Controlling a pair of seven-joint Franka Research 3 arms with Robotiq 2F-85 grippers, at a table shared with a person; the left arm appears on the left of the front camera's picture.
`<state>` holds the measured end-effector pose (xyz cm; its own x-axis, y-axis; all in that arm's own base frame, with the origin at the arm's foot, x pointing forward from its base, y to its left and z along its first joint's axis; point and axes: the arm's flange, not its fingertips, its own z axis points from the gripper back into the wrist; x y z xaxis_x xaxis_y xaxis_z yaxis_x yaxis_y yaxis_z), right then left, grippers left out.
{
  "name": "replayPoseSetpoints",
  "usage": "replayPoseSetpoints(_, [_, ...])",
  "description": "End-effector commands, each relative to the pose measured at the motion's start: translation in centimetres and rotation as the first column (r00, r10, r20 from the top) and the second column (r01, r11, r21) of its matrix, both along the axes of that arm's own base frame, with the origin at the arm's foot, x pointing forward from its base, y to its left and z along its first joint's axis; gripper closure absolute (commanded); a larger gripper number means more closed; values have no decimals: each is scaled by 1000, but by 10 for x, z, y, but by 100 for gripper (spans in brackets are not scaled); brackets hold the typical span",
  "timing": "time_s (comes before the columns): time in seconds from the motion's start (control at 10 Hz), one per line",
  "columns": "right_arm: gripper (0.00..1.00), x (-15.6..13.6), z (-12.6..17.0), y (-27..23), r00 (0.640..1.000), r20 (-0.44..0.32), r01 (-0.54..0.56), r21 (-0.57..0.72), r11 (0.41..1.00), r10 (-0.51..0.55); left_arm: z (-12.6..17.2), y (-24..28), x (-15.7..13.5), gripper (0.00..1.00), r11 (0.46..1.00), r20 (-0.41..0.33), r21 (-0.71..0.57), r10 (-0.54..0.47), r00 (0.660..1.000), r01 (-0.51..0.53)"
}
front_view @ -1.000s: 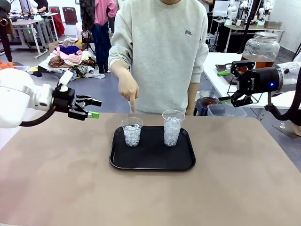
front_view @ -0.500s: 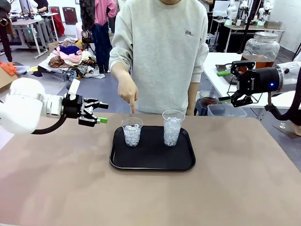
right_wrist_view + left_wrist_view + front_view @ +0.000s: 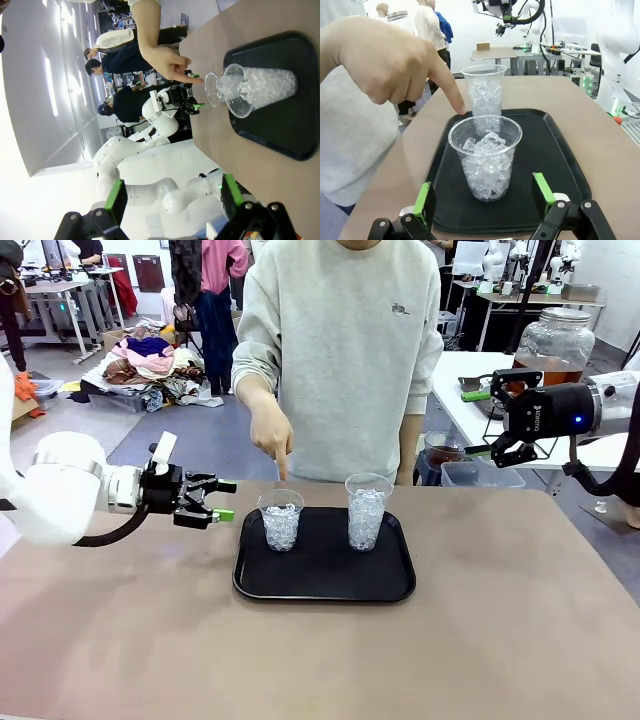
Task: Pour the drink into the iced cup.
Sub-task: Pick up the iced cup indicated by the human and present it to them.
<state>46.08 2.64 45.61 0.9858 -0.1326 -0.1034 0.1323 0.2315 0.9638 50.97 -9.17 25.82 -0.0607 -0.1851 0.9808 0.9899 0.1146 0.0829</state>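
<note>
Evidently wide-open and empty: left pincer [image 3: 226, 500] just beside iced cup [image 3: 281, 521]; right pincer [image 3: 483, 425] well away from the tray.

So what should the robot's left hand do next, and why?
Probably ease forward so the open left gripper surrounds the shorter iced cup: the person's hand points at it, and it stands just ahead of the fingers.
</note>
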Motion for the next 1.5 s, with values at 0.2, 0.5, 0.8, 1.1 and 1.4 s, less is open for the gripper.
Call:
replayPoseSetpoints(0.2, [0, 0, 2, 1, 1000, 2, 0, 1, 1000, 0, 4, 1, 1, 0, 1000, 10, -1, 2, 1000, -1])
replayPoseSetpoints(0.5, [0, 0, 2, 1, 1000, 2, 0, 1, 1000, 0, 1, -3, 2, 0, 1000, -14, 6, -11, 1000, 12])
replayPoseSetpoints(0.8, [0, 0, 2, 1, 1000, 2, 0, 1, 1000, 0, -6, -10, 6, 0, 1000, -50, -19, -26, 998, 25])
replayPoseSetpoints(1.1, [0, 0, 2, 1, 1000, 2, 0, 1, 1000, 0, -9, -19, 7, 0, 999, -63, -16, -47, 997, 46])
replayPoseSetpoints(1.4, [0, 0, 2, 1, 1000, 2, 0, 1, 1000, 0, -13, -30, 9, 0, 997, -75, -16, -71, 995, 70])
